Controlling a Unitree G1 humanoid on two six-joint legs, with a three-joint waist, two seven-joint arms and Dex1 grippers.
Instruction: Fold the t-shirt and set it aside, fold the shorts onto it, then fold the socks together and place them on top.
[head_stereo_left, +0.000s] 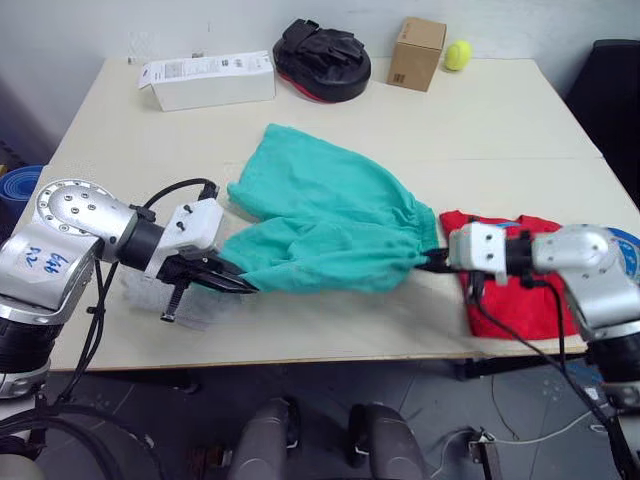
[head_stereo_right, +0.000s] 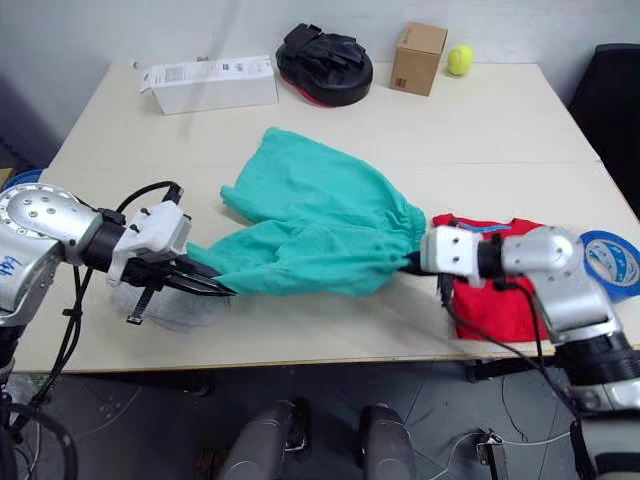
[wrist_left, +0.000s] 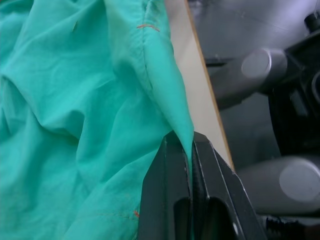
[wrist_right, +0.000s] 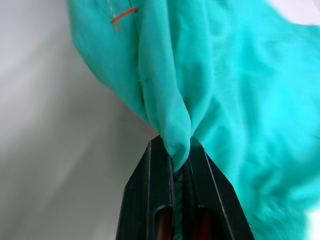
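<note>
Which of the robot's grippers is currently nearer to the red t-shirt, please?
Right. The right gripper pinches the shorts beside the t-shirt; the left gripper holds their far end.

One shorts (head_stereo_left: 325, 215), one t-shirt (head_stereo_left: 515, 290), two boxes (head_stereo_left: 205, 80) (head_stereo_left: 415, 52), one tennis ball (head_stereo_left: 458, 55)

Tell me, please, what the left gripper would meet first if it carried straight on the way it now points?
The left gripper, jaws shut on a pinched edge of the shorts, points toward the robot's right. It would push into the shorts' own bunched cloth first; beyond that, the table top.
</note>
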